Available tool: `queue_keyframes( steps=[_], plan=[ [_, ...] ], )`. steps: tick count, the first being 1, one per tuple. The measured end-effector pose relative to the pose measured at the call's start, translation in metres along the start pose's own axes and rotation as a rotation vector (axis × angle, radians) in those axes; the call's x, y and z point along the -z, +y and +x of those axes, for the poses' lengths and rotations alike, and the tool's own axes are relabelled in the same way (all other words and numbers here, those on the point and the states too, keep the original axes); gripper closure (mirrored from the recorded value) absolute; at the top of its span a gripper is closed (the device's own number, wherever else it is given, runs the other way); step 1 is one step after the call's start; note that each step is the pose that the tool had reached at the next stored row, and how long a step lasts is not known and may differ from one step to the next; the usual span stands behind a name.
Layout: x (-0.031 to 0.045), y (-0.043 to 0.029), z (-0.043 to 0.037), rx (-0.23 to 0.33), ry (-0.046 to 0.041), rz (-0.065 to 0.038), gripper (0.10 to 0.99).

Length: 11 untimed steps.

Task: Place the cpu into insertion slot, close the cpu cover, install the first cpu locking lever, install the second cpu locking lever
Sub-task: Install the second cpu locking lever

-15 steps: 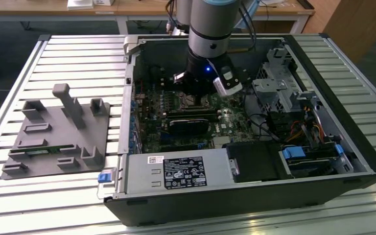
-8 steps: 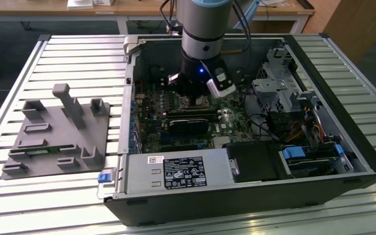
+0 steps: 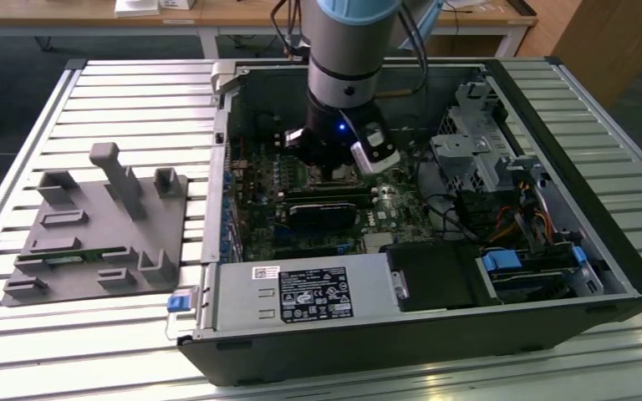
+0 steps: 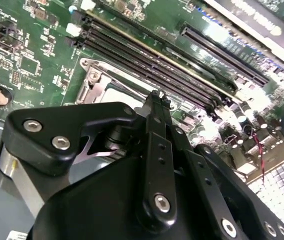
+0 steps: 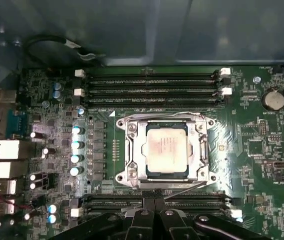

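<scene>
The arm is down inside the open computer case (image 3: pixel 544 251), its gripper (image 5: pixel 154 200) hanging just above the green motherboard (image 5: pixel 261 165) at the near edge of the insertion slot (image 5: pixel 165 150). In the first wrist view the two fingers (image 5: pixel 148 210) stand pressed together, side by side with no gap, and nothing is between them; the second wrist view shows that narrow closed tip aimed at the socket's edge, a posture that reads as poking or pushing rather than carrying. The cpu (image 5: pixel 165 148) sits flat in the slot, pale metal top up, square with the frame. The cpu cover (image 5: pixel 132 150) lies down around it, its window showing the chip, so seating and closing look done. Thin wire levers run along the frame's edges; whether either is hooked under its catch I cannot tell. Long black memory slots (image 5: pixel 151 87) flank the socket on two sides, which is probably why the tip comes in so narrow. In the exterior view the case lies on its side on a slatted table (image 3: pixel 131 92), holding the board, a power supply (image 3: pixel 298 292) and drive cages (image 3: pixel 477 142). Toward the exterior view's left, a grey fixture tray (image 3: pixel 98 225) rests on the table, well apart from the case, with what looks like a green strip in one pocket.
</scene>
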<state>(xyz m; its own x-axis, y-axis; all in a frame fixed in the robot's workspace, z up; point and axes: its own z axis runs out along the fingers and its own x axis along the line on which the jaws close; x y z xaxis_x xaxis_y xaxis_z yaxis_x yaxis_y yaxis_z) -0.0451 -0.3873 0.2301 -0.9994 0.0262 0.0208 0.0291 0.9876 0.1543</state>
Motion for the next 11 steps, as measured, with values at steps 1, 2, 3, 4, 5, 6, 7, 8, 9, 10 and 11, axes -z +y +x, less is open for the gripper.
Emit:
queue_keyframes(
  steps=[1, 2, 3, 4, 5, 6, 7, 8, 9, 10, 11],
  plan=[
    [0.0001, -0.0007, 0.0013, 0.0, 0.0, -0.001, 0.98],
    [0.0001, -0.0014, 0.0031, 0.0, 0.0001, -0.003, 0.98],
    [0.0002, -0.002, 0.0055, 0.0, 0.0001, -0.003, 0.98],
    [0.0001, -0.0027, 0.0075, 0.0, 0.0001, -0.004, 0.98],
    [-0.0002, -0.0032, 0.0092, 0.0, 0.0001, -0.004, 0.98],
    [-0.001, -0.0034, 0.0103, 0.0, 0.0, -0.004, 0.98],
    [-0.0024, -0.0037, 0.0109, 0.0, 0.0, -0.004, 0.98],
    [-0.0041, -0.004, 0.011, 0.0, 0.0002, -0.005, 0.98],
    [-0.006, -0.0043, 0.0111, 0.0, 0.0002, -0.005, 0.98],
    [-0.0078, -0.0046, 0.0111, 0.0, 0.0002, -0.006, 0.98],
    [-0.0095, -0.0049, 0.0112, 0.0, 0.0002, -0.007, 0.98]
  ],
)
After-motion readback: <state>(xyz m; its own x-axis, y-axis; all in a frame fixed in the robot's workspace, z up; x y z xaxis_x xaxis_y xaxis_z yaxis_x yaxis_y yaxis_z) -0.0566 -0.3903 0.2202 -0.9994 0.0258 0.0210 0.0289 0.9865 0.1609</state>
